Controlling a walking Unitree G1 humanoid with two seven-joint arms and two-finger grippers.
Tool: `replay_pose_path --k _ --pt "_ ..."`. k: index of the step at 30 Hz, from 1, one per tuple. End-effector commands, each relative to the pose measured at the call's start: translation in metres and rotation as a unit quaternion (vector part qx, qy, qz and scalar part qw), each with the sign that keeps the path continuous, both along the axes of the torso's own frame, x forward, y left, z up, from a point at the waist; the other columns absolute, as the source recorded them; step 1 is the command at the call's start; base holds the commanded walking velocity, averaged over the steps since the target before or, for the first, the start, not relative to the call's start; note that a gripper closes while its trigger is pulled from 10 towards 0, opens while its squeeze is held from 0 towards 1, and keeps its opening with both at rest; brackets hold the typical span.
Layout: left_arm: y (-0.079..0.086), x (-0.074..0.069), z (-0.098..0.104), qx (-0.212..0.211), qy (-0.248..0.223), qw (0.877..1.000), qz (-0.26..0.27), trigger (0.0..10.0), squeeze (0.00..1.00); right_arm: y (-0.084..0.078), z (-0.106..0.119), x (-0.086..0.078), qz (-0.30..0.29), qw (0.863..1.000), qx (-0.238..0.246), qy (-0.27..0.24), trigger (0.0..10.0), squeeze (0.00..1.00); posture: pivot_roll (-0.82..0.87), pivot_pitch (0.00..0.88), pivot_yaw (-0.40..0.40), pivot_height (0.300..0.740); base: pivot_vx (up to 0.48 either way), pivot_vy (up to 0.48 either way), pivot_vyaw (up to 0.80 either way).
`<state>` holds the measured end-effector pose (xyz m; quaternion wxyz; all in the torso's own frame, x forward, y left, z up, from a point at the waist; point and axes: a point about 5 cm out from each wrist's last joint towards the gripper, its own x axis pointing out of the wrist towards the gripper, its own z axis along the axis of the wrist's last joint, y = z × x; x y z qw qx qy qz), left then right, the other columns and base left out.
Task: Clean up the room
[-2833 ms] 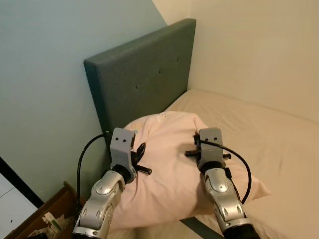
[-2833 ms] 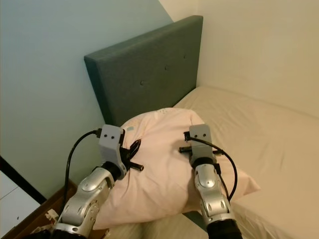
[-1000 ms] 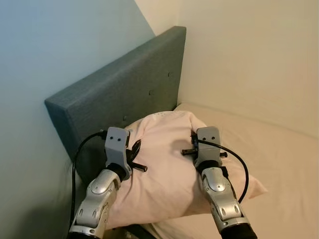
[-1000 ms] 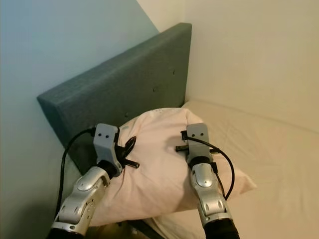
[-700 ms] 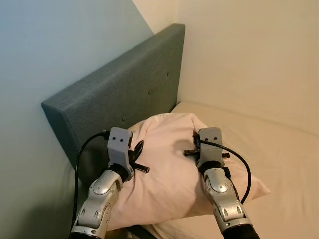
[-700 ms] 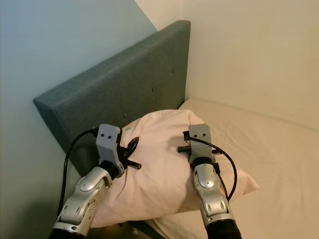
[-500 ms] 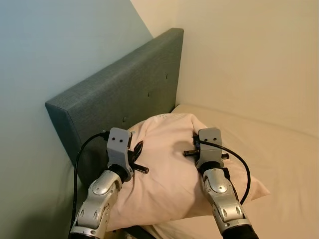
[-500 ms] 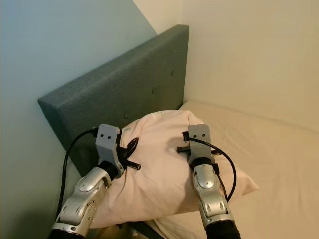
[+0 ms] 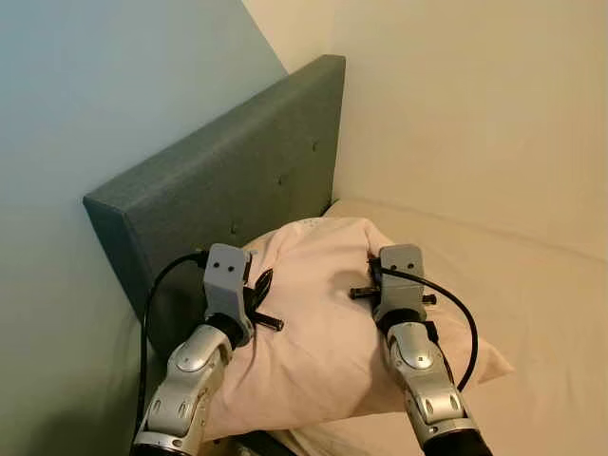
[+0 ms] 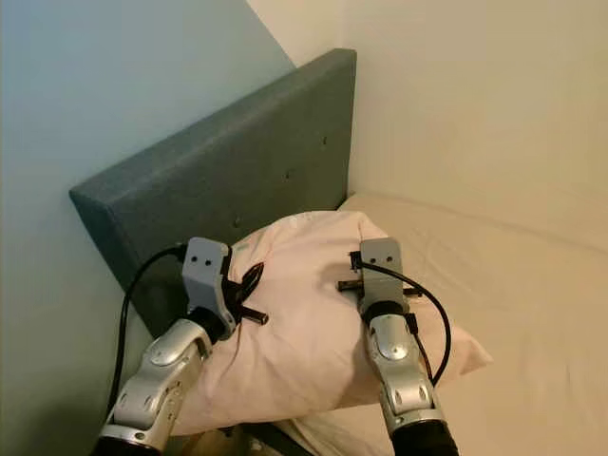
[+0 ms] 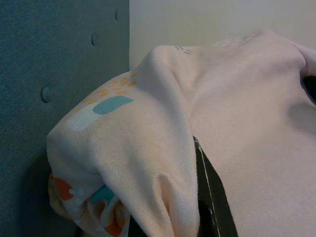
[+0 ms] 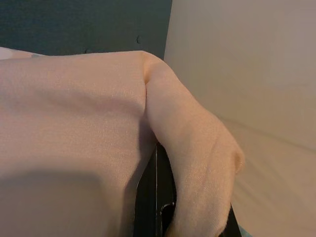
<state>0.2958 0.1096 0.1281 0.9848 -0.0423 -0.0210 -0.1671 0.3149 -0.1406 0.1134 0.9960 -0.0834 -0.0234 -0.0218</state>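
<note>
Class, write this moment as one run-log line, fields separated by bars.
action: carrying pillow | left gripper: shut on pillow's left side | right gripper: shut on pillow's right side | location: over bed, pillow near headboard

- Grey-green padded headboard (image 9: 237,171) with buttons, upright against pale blue wall (image 9: 104,85).
- Cream wall (image 9: 475,104) meeting it at corner.
- Bed (image 9: 532,285) with beige sheet, below cream wall.

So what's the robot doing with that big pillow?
The robot is holding a pale pink pillow with both arms. Its left gripper pinches one side and its right gripper pinches the other. The pillow is over the head end of the bed, close to the grey-green headboard, so it is probably about to set it there.
</note>
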Motion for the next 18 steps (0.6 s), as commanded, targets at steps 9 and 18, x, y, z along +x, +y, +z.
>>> replay_pose_path --k 9,18 --pt "0.0081 0.0015 0.0042 0.006 -0.012 1.000 0.013 10.0 0.00 -0.0124 0.0061 0.0006 -0.034 0.999 0.018 -0.012 10.0 0.00 -0.07 0.031 0.004 0.740 0.000 0.000 0.00" --pt "0.0077 0.0022 0.0049 0.005 -0.013 1.000 0.012 10.0 0.00 -0.0127 0.0062 0.0011 -0.036 0.999 0.023 -0.012 10.0 0.00 -0.07 0.033 0.005 0.740 0.000 0.000 0.00"
